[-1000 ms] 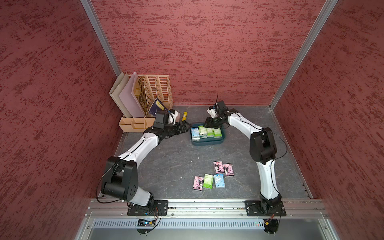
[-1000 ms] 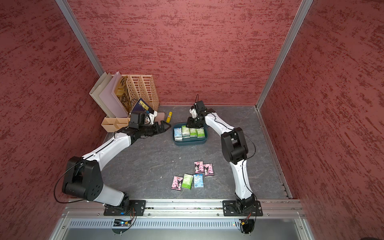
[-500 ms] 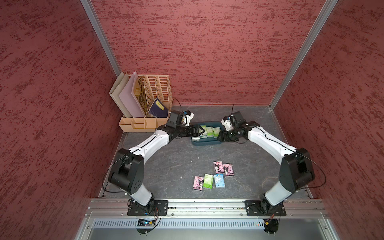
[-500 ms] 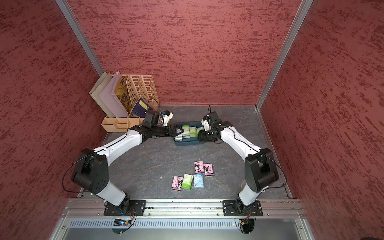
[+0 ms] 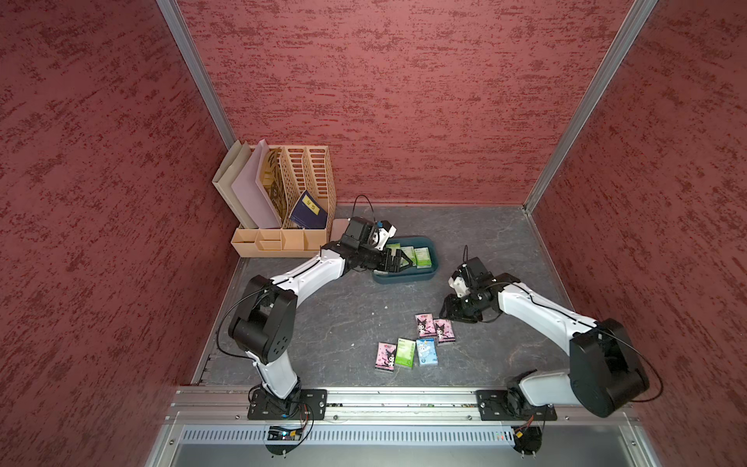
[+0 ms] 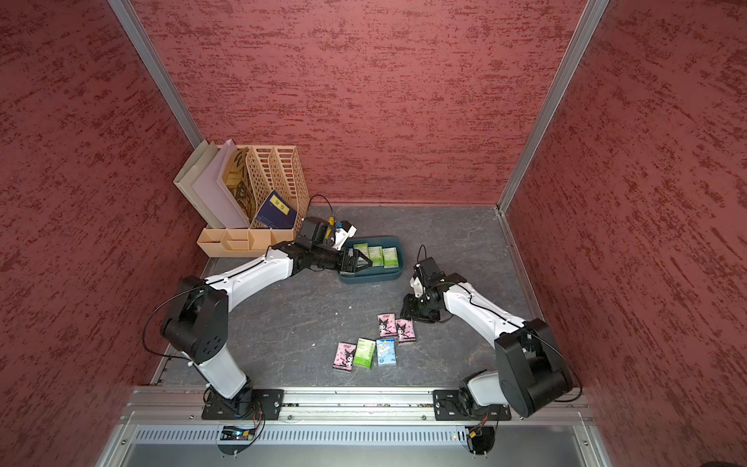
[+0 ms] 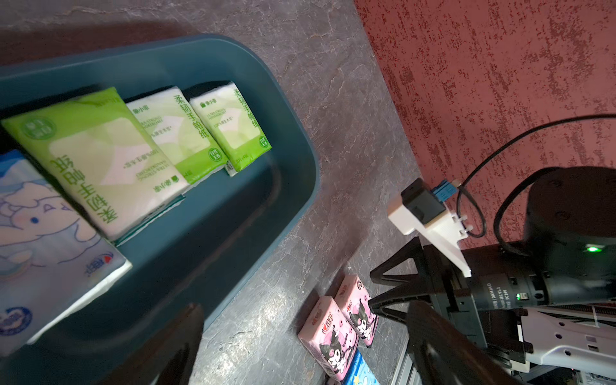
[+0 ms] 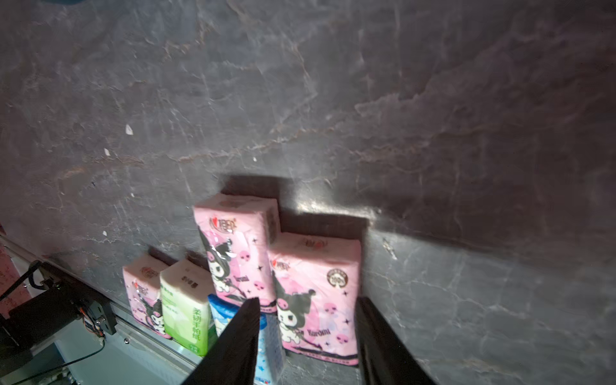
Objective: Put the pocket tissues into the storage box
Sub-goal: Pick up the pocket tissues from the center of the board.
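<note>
The right fingers (image 8: pixel 240 340) stand apart either side of a pink pack (image 8: pixel 316 286) lying on the tabletop (image 8: pixel 433 133). The left fingers (image 7: pixel 173 343) gape wide and empty over the storage box (image 7: pixel 266 83).

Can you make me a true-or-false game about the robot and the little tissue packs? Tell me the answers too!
1. Five tissue packs lie on the table, outside the storage box. True.
2. The storage box is empty. False: three green packs and a blue pack lie in it.
3. The left gripper is open over the storage box. True.
4. The right gripper lifts a green pack high up. False: it is open and low at the table, with one finger on each side of a pink pack that lies flat.
</note>
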`<state>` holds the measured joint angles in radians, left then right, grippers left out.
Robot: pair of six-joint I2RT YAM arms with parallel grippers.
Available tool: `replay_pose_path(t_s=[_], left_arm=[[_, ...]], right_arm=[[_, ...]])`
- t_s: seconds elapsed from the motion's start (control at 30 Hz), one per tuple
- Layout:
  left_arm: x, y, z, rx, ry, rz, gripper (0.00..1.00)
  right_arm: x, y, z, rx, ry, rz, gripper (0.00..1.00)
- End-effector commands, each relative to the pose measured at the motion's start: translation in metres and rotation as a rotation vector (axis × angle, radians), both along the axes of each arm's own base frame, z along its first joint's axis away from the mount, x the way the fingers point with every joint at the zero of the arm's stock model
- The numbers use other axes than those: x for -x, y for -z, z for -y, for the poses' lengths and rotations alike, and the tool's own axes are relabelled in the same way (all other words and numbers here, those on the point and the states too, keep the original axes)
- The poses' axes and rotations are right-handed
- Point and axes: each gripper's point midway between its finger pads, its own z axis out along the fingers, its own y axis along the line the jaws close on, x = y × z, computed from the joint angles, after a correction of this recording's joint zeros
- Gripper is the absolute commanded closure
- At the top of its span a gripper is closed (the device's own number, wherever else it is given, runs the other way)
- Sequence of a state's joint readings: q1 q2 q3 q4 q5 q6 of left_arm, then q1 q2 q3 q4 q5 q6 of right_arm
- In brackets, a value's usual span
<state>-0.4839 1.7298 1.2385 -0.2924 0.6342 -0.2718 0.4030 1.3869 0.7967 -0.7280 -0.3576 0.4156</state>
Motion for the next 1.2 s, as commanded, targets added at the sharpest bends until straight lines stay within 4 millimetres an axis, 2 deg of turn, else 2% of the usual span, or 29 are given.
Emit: replay_pose_path(t_s=[0.0,0.27,0.5,0.67,0.77,0.8,0.93,1.17], left_arm=[[-0.007,-0.008,0.001,0.011,0.009,0.031,0.00],[-0.013,-0.007,-0.004,0.013,-0.008,0.032,0.00],[-0.015,-0.006,-0.012,0.007,-0.022,0.029,0.00],[-0.017,-0.005,-0.018,0.009,-0.034,0.027,0.00],[-0.018,-0.005,-0.022,0.015,-0.045,0.030,0.00],[-0.020,-0.006,-0.024,0.019,-0.052,0.031,0.00],[-0.024,-0.008,-0.034,0.038,-0.077,0.029,0.00],[-0.032,-0.011,-0.051,0.061,-0.124,0.028,0.00]], right_arm=[[0.003,-0.001,0.001,-0.026,0.037,0.009,0.51],[0.011,0.012,-0.003,-0.061,0.055,-0.021,0.54],[0.014,0.025,-0.002,-0.057,0.065,-0.041,0.61],[0.014,0.029,-0.001,-0.051,0.070,-0.047,0.77],[0.015,0.030,0.002,-0.036,0.069,-0.046,0.95],[0.015,0.029,0.003,-0.029,0.066,-0.040,1.00],[0.008,0.015,0.009,0.006,0.066,0.011,1.00],[-0.015,-0.024,0.014,0.058,0.040,0.127,1.00]])
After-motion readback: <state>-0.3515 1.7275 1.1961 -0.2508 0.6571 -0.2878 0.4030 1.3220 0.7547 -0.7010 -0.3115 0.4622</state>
